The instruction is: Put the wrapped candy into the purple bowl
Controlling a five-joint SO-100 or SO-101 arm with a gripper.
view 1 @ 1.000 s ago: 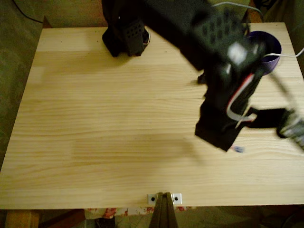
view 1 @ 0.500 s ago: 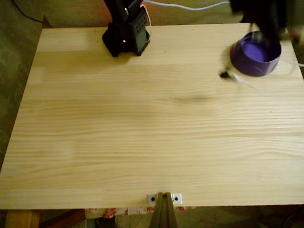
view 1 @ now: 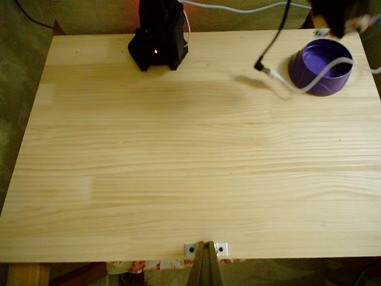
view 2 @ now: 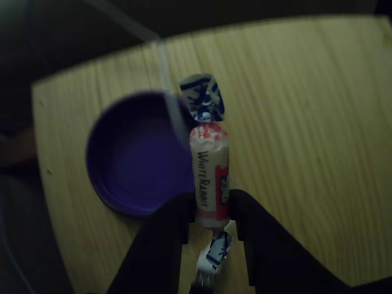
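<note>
Gripper (view 2: pixel 210 217) fingers are being seen rising from the bottom edge of the other view, dark and blurred, clamped on the lower part of the wrapped candy (view 2: pixel 209 177). That candy is being held upright in the frame, its white and pinkish-red middle showing printed letters, one twisted blue-and-white wrapper end standing up at the centre top and the other hanging down between the fingers. It is being carried in the air over the right rim of the purple bowl (view 2: pixel 131 156), which is lying at the left centre of that frame on the pale wooden desk (view 2: pixel 306 122). A thin pale cable (view 2: pixel 165 79) is being seen crossing the bowl from the upper left of that view.

Seen from the fixed view, the purple bowl (view 1: pixel 321 67) is sitting at the upper right of the desk (view 1: pixel 178 161), with a white cable (view 1: pixel 297 86) draped over it and a black cable (view 1: pixel 274 42) dangling just to its left. Part of the dark arm (view 1: pixel 339 12) is being shown at the top right corner above the bowl. A black arm base (view 1: pixel 158 44) is standing at the upper left centre of the desk.
</note>
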